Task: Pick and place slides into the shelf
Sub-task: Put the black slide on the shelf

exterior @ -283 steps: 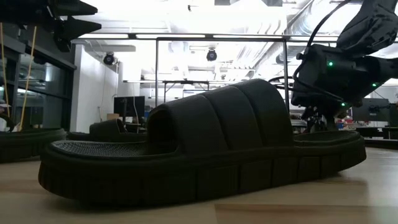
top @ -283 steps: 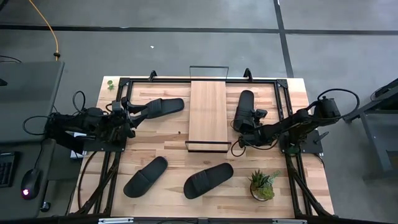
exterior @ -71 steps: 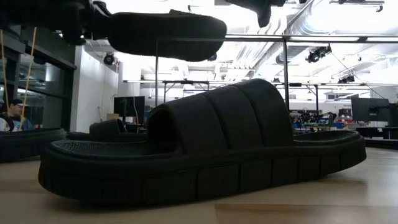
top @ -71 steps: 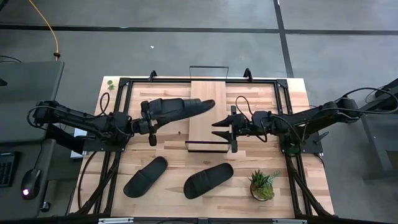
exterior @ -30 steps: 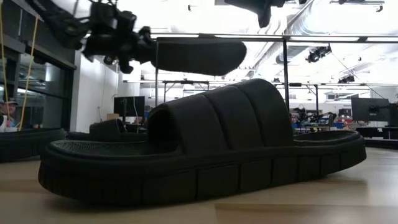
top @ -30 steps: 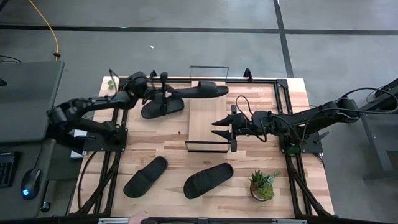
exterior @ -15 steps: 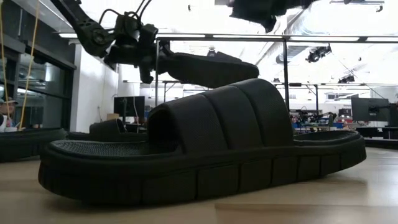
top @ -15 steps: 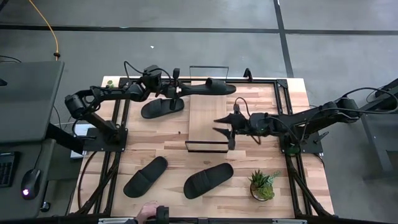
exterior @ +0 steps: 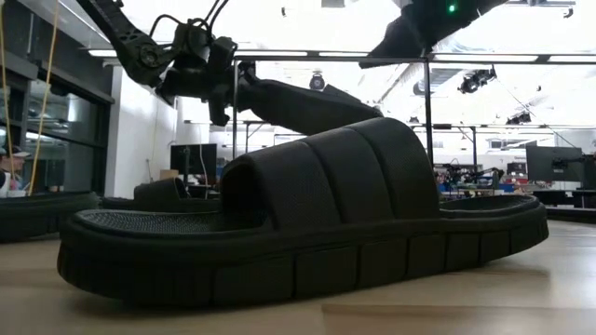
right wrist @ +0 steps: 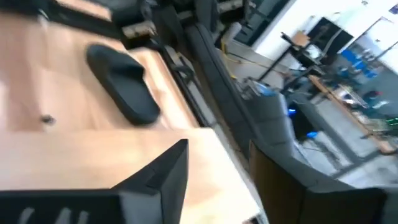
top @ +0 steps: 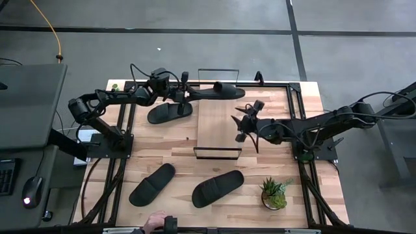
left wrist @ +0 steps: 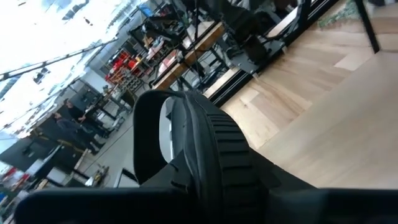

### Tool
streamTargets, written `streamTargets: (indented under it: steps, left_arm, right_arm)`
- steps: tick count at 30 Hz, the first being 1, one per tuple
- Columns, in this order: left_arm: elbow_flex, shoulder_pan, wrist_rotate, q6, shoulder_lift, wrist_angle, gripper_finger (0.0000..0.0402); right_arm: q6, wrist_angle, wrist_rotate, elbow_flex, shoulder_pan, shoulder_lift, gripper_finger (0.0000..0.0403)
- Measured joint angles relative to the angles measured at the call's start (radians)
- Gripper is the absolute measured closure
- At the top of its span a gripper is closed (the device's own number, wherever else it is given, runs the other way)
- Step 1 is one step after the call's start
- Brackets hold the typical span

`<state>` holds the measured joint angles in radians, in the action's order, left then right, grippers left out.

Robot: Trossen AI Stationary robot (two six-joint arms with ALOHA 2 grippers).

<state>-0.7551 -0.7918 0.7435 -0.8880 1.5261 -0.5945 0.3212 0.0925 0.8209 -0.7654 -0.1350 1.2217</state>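
My left gripper [top: 184, 95] is shut on a black slide [top: 218, 92], held in the air over the far end of the shelf [top: 214, 127], a light-wood board with black wire rails. A second slide [top: 170, 112] lies sole-down on the table left of the shelf. Two more slides [top: 153, 184] [top: 218, 188] lie near the front edge. My right gripper [top: 246, 127] hovers open over the shelf's right edge and holds nothing. My left gripper pinches the held slide at its near end [top: 190, 95] and comes in about level from the table's left. The slide [left wrist: 211, 155] reaches on past the fingers toward the right, turned onto its side. It is clear of shelf and table, and its free end [exterior: 368, 119] slopes downward.
A small potted plant [top: 276, 194] stands at the front right. A black frame [top: 296, 110] runs around the table top. A person's hand [top: 155, 221] shows at the table's front edge. The nearest slide [exterior: 307, 223] fills the low view.
My left gripper has carried the slide toward the table's right, farther over the shelf's far end. The slide's free end has tipped downward. My right gripper has rolled about its own axis over the shelf's right edge.
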Motion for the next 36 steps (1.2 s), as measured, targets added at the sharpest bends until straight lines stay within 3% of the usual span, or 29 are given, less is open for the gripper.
streamTargets:
  steps: [4, 8, 12, 16, 20, 26, 36]
  left_arm:
    - [0.0, 0.002, 0.001, 0.003, 0.0, 0.0, 0.0324]
    - [0.0, 0.016, 0.0, 0.003, 0.0, 0.0, 0.0335]
    - [0.0, 0.036, 0.008, 0.003, 0.0, -0.008, 0.0348]
    - [0.0, 0.062, 0.002, 0.003, 0.0, -0.01, 0.0335]
    - [0.0, 0.082, -0.02, 0.001, 0.0, -0.023, 0.0321]
    - [0.0, 0.088, -0.021, 0.004, -0.001, -0.044, 0.0342]
    - [0.001, 0.087, -0.019, 0.03, -0.001, -0.038, 0.0323]
  right_arm:
    - [0.028, -0.049, 0.078, 0.0, 0.015, 0.0, 0.0184]
    - [0.022, -0.127, 0.128, 0.0, 0.047, 0.0, 0.0143]
    - [-0.029, -0.192, 0.112, 0.0, 0.091, 0.0, 0.0125]
    - [-0.033, -0.222, 0.11, 0.0, 0.123, 0.0, 0.0124]
    - [-0.057, -0.258, 0.093, 0.0, 0.145, 0.0, 0.0124]
    - [-0.134, -0.327, 0.046, 0.0, 0.176, 0.0, 0.0128]
    - [-0.163, -0.34, 0.006, 0.0, 0.182, 0.0, 0.0231]
